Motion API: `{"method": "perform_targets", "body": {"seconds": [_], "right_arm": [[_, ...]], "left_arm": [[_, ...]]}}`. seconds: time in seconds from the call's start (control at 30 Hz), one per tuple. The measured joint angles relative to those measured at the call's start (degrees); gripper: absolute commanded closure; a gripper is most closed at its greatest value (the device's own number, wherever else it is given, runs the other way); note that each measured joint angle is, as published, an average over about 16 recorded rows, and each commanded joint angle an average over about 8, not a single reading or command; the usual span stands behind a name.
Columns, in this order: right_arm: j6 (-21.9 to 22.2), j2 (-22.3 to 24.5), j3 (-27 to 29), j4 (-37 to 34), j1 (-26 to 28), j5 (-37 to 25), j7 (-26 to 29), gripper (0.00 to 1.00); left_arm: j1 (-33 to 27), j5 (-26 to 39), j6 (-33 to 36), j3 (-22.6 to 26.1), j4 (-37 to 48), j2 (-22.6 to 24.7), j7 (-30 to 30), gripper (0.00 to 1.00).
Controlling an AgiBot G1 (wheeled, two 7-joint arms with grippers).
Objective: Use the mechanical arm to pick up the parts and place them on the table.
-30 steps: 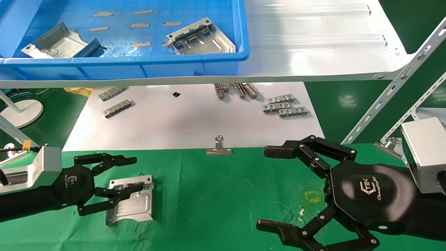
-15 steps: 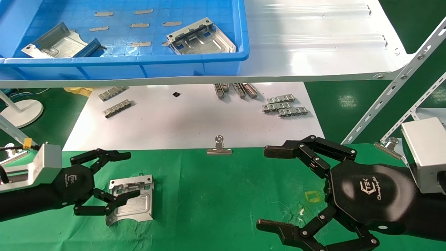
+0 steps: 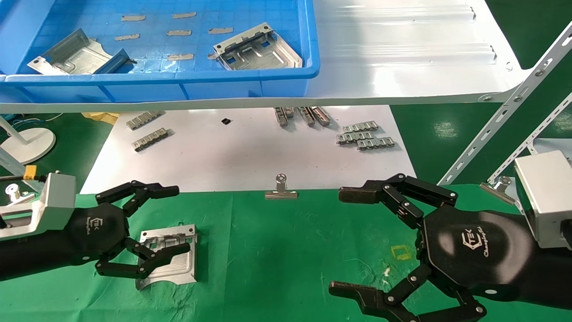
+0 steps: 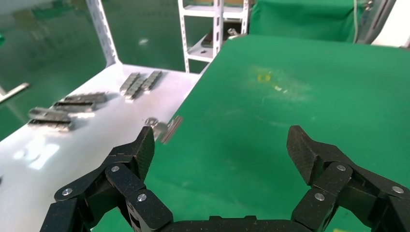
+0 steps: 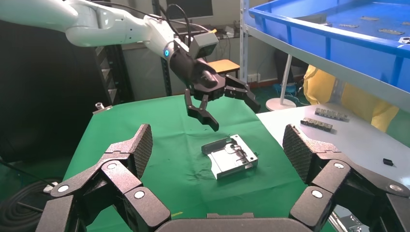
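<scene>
Under the L mechanical arm, a silvery part lies flat on the green table. L jaws spread wide, nothing gripped. In the head view the lower fingers overlap the plate's near edge; the R wrist view shows the L mechanical arm hanging above the part with air between, so released, not touching. Upper fingers reach toward the white board, well clear of the plate. Part sits below the L jaws, curved notch on its near side.

R mechanical arm hovers over the table on the other side, jaws also wide open, empty, w/ green cloth only btwn the fingertips. A small yellow square mark lies beside its palm. Part is well apart from the R jaws.

Beyond both jaws: binder clip at the table's far edge, btwn the two arms. Grey link strips scattered on the white board. Above, a blue bin on the white shelf holds two more parts, one at each end.
</scene>
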Motion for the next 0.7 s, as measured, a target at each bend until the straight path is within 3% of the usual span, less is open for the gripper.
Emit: {"method": "perform_targets", "body": {"seconds": [0.7], "right_arm": [[0.0,0.0,-0.01,0.0,0.0,0.01,-0.01,0.0]], "left_arm": [[6.04,-2.12,-2.16,-8.46,-18.7,-2.5,-14.07,0.0]]}}
